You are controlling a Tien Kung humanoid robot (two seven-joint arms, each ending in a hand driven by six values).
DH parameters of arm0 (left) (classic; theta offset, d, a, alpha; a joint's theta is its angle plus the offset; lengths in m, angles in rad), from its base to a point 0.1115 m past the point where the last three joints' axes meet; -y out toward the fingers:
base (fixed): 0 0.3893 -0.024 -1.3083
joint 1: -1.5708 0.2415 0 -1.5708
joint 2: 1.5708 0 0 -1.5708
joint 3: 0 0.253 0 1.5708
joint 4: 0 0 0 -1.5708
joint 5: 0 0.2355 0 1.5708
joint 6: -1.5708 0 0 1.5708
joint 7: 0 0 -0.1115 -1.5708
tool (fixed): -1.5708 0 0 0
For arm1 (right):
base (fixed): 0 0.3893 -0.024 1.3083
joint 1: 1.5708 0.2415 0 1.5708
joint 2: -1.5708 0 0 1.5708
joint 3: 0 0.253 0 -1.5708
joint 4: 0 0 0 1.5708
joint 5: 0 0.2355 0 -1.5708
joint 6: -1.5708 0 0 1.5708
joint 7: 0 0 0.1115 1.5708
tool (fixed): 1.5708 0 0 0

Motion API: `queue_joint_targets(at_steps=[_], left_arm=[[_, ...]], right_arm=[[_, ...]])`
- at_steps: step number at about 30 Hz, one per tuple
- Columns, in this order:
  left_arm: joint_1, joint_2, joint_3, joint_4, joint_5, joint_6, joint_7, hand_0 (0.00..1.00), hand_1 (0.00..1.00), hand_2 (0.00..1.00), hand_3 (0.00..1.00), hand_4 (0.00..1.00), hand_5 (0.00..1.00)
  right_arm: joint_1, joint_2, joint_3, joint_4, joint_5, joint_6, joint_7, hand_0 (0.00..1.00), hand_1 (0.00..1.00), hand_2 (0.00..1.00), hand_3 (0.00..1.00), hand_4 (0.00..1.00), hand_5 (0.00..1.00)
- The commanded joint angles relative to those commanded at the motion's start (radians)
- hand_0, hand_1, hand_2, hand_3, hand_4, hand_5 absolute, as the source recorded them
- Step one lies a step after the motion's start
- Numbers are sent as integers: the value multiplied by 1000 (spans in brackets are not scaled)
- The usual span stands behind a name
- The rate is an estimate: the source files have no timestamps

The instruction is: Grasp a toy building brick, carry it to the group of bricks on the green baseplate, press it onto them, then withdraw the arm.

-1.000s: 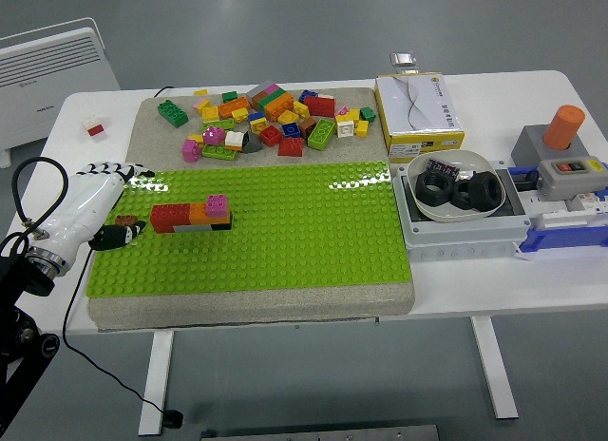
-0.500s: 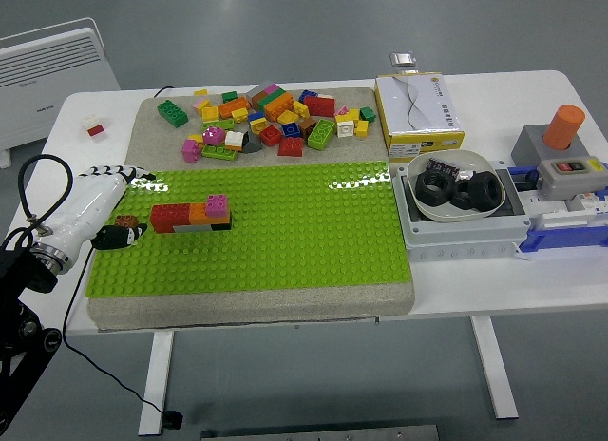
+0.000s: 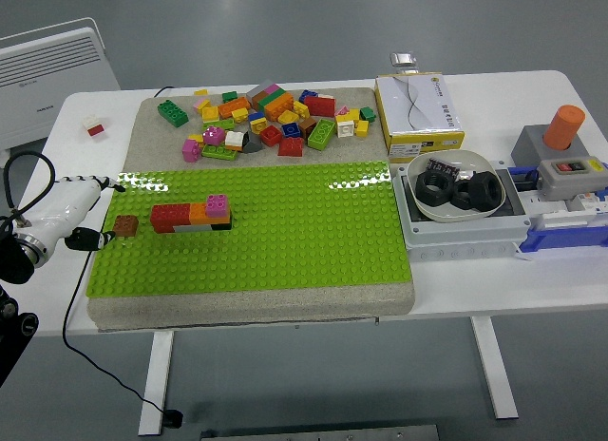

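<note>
Head view: a white table carries a bright green studded baseplate on a grey pad. The left hand, white-shelled with black fingers, sits at the baseplate's left edge, thumb and fingers loosely apart and holding nothing. Just beside its fingertips, a small brown brick stands on the baseplate near that left edge, apart from the hand. Slightly further in from the edge is a row of joined bricks: red, orange, white and black, with a pink one on top. A loose heap of mixed coloured bricks lies on the pad toward the table's far edge.
</note>
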Motion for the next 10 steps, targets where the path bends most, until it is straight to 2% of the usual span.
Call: queue_joint_targets(at_steps=[10], left_arm=[[-36, -3, 44, 45, -10, -2, -4, 917, 893, 867, 769, 814, 2]], right_arm=[[3, 4, 0, -1, 0, -3, 1, 673, 648, 728, 727, 713, 998]])
